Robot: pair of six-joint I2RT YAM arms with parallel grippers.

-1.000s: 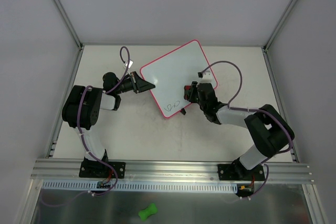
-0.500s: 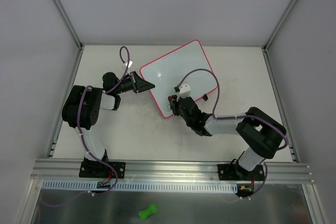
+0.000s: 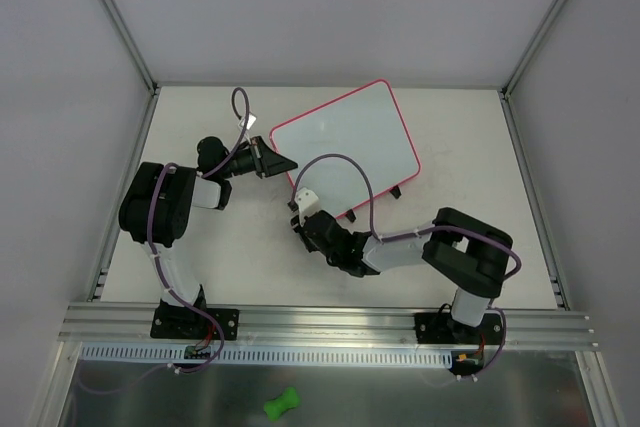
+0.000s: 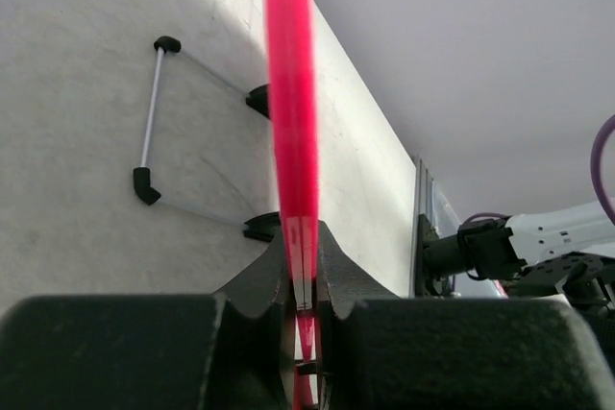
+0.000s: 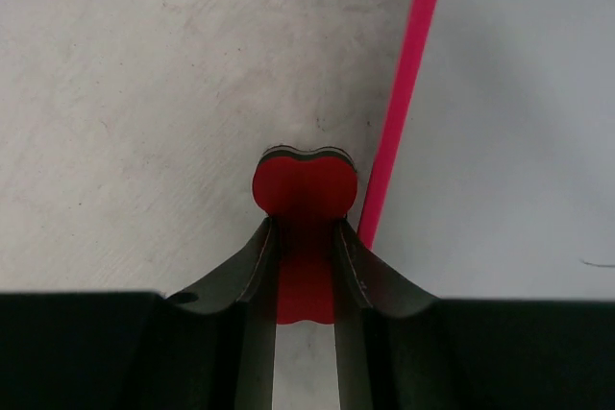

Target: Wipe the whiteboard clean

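right pincer (image 5: 304,229) clamped narrow on the red eraser (image 5: 304,184), lobed end of it pokes out past the tips
eraser is over bare table (image 5: 125,74), off the board
pink rim (image 5: 405,84) runs just right of the tips, can't tell if the eraser touches it
past the rim, further right of the pincer: white face of the whiteboard (image 3: 345,142), with one short dark stroke (image 5: 596,263) at the edge of the wrist view
from above, this pincer sits at the board's near-left corner, arm stretched low across the table

left pincer (image 4: 303,237) pinched shut on the board's rim, one finger each side of the pink edge, which runs straight away from the tips
left of that edge in the wrist view: thin wire bracket (image 4: 151,112) with black ends, can't tell what it's fixed to
from above, the grip is partway along the board's left edge, board extends ahead and to the right of it, turned at an angle on the table
black feet (image 3: 400,191) on the board edge facing the right arm
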